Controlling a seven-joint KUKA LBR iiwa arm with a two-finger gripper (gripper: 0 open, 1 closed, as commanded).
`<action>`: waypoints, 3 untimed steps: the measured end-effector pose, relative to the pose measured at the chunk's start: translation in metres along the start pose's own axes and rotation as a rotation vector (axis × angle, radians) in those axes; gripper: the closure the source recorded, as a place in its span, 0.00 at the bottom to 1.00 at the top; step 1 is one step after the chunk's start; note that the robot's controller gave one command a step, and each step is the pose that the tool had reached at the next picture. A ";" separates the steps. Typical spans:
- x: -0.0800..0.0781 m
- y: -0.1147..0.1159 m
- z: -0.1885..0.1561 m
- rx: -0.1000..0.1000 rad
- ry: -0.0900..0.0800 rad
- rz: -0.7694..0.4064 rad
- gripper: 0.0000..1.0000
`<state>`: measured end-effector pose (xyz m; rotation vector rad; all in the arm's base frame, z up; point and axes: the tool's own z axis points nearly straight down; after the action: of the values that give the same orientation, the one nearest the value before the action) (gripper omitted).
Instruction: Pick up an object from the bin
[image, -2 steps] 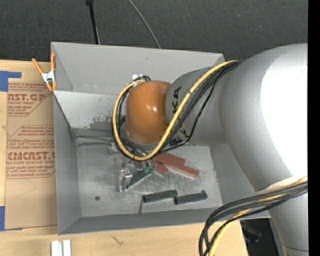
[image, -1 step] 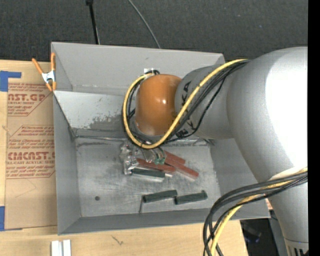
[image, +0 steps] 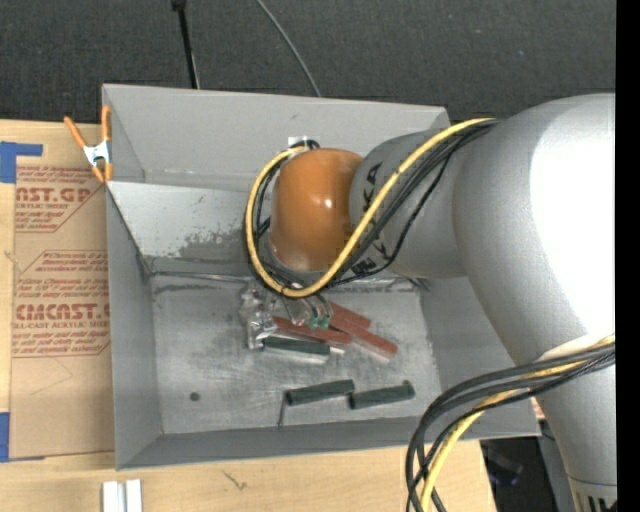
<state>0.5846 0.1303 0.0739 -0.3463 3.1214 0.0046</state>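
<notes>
My gripper (image: 262, 325) is down near the bin floor, left of centre, its metal fingers partly hidden under the orange wrist cover. Right against it lies a dark grey bar (image: 296, 346), flat on the floor just below the fingers. Reddish-brown flat sticks (image: 362, 334) stretch from the gripper toward the right, with a small green piece (image: 320, 322) on top of them. I cannot make out whether anything sits between the fingers.
Two dark green flat bars lie end to end nearer the front wall, one (image: 319, 392) left and one (image: 381, 396) right. The arm fills the right and back of the bin. A small dark spot marks the floor at front left.
</notes>
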 end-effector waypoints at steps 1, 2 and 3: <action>0.008 0.008 -0.060 0.001 0.005 0.015 1.00; 0.035 -0.075 -0.058 0.003 0.000 0.192 0.00; 0.035 -0.074 -0.058 0.002 0.000 0.191 0.00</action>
<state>0.5666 0.0500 0.1314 -0.0463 3.1401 0.0011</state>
